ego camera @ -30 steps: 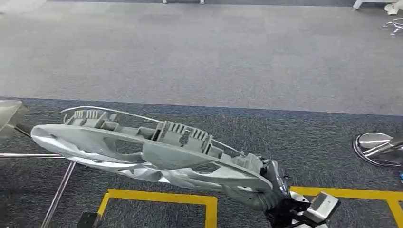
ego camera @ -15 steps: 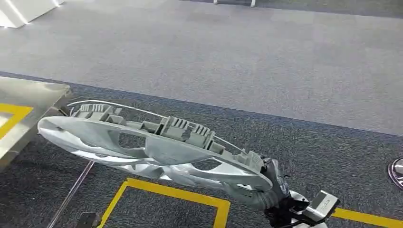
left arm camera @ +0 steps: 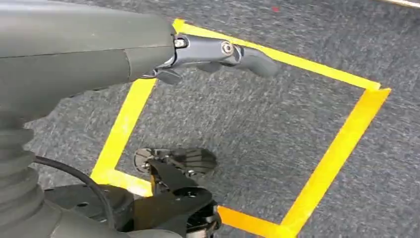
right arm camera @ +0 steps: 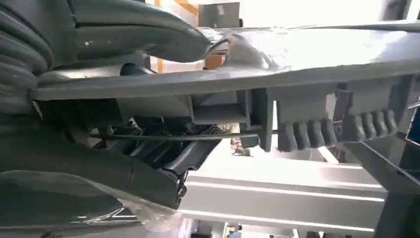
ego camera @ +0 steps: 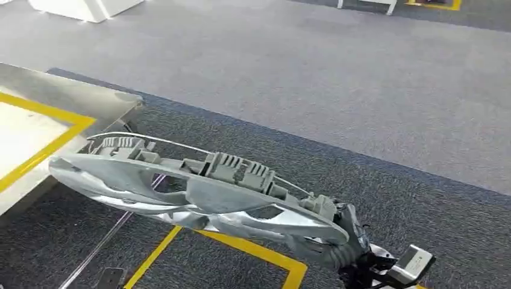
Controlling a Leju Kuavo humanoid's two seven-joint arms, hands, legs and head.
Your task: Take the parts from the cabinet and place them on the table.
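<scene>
We note grey carpet floor (ego camera: 313, 78) marked with yellow tape (ego camera: 241, 244), and a pale table corner with yellow border (ego camera: 42, 114) ahead-left. The right hand (ego camera: 337, 241) grips one end of the long grey moulded plastic part (ego camera: 193, 186), which extends leftward from it; its fingers are largely hidden. The left hand (left arm camera: 218, 52) hangs empty, fingers apart.

Grey carpet floor (ego camera: 337, 78) with yellow tape lines (ego camera: 241, 244)
</scene>
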